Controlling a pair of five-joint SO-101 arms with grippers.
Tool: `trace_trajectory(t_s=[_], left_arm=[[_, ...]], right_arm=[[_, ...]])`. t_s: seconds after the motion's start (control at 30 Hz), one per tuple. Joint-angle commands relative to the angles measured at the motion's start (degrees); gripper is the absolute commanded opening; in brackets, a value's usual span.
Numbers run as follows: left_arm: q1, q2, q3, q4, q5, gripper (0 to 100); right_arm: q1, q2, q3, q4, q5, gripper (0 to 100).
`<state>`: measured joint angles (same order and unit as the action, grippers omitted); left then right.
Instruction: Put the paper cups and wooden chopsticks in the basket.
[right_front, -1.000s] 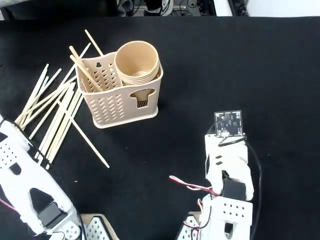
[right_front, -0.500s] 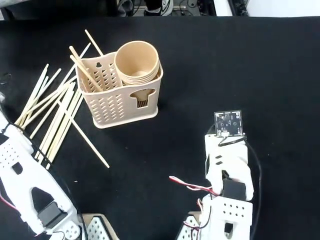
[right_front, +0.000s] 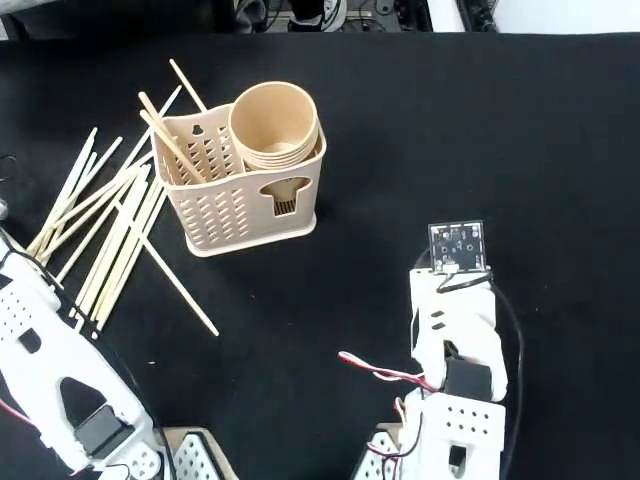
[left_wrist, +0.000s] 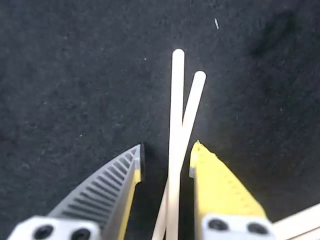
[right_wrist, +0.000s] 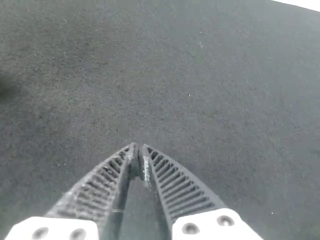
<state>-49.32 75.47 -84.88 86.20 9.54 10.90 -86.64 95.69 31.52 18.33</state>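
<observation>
Straddling two chopsticks (left_wrist: 176, 100), left gripper (left_wrist: 167, 150) stood narrowly open, not clamped. Right gripper (right_wrist: 136, 149) was closed, empty, over table (right_wrist: 210, 75). Paper cups (right_front: 273, 122) sat stacked inside basket (right_front: 240, 215); other chopsticks lay loose beside it.

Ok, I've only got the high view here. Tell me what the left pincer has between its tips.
Observer: The left pincer is open, with two chopsticks running between its tips.
Operator: Tell me how those two lie.
Observer: They cross close to the pincer's tips and spread apart toward their far ends.
Operator: Now give me the right pincer.
Observer: The right pincer is shut with nothing between its tips, pointing at the black table.
</observation>
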Motion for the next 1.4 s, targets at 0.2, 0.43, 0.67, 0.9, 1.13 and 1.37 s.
trace_trajectory(t_s=[0.2,0.43,0.67,0.9,1.13,1.37], left_arm=[[-0.22,-1.32,3.65,-2.11,0.53,4],[0.57,-1.41,-6.99,5.54,0.18,3],[3.21,-10.90,-9.98,14.59,0.09,3],[0.04,-20.92,-7.78,14.86,0.00,3],[-3.56,-33.05,1.45,14.86,-2.99,3],[-2.95,-45.80,9.36,14.86,-2.64,3]], right_arm=[[-0.18,-0.48,-0.31,-1.32,0.53,1.2],[-0.18,-0.48,-0.31,-1.32,0.53,1.2],[-0.18,-0.48,-0.31,-1.32,0.53,1.2],[-0.18,-0.48,-0.31,-1.32,0.53,1.2],[-0.18,-0.48,-0.31,-1.32,0.53,1.2],[-0.18,-0.48,-0.31,-1.32,0.53,1.2]])
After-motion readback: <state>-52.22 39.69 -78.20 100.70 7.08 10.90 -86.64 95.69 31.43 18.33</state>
